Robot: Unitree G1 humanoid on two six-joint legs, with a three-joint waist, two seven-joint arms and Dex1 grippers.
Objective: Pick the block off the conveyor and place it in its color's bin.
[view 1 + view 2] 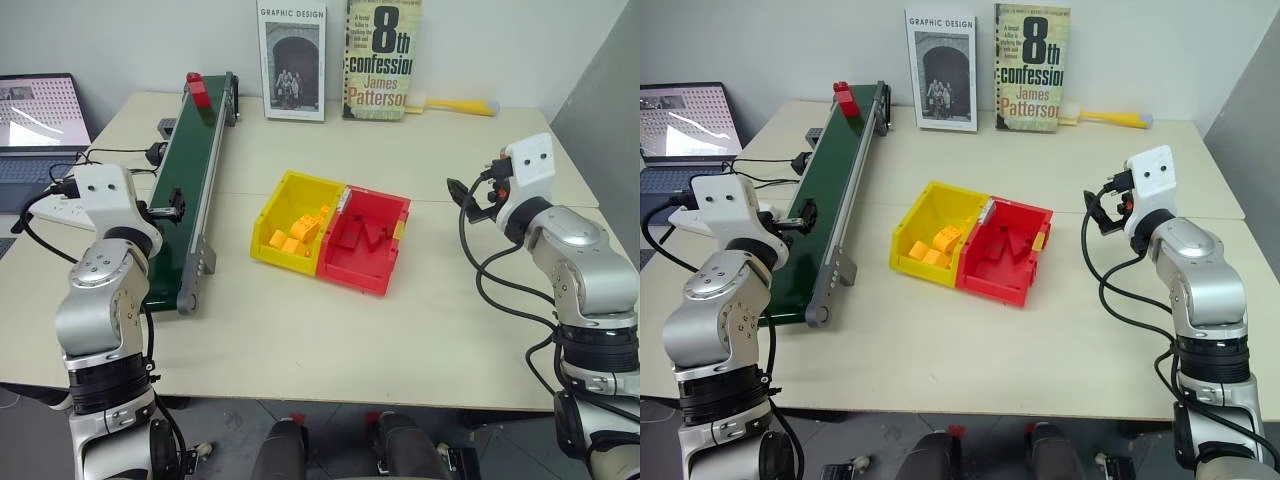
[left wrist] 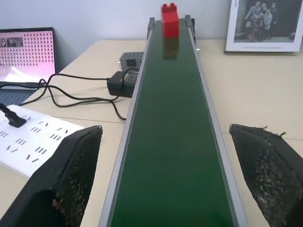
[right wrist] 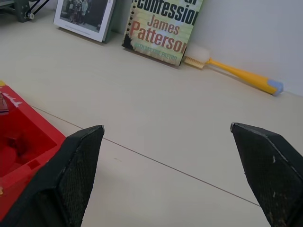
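The red block (image 1: 198,88) stands upright at the far end of the dark green conveyor (image 1: 188,165), and the left wrist view shows this block (image 2: 169,20) far down the belt (image 2: 170,142). My left gripper (image 2: 170,179) hovers open over the belt's near end, pointing along it, with nothing between its fingers. The red bin (image 1: 355,272) sits mid-table, joined to a yellow bin (image 1: 272,205), and holds some red bricks. My right gripper (image 1: 470,200) hangs open and empty to the right of the red bin (image 3: 28,137), above bare table.
The yellow bin holds yellow-orange bricks. A laptop (image 1: 40,115), a white power strip (image 2: 33,142), cables and a black adapter (image 2: 122,84) lie left of the conveyor. Two books (image 1: 292,60) lean on the back wall beside a yellow brush (image 3: 236,73).
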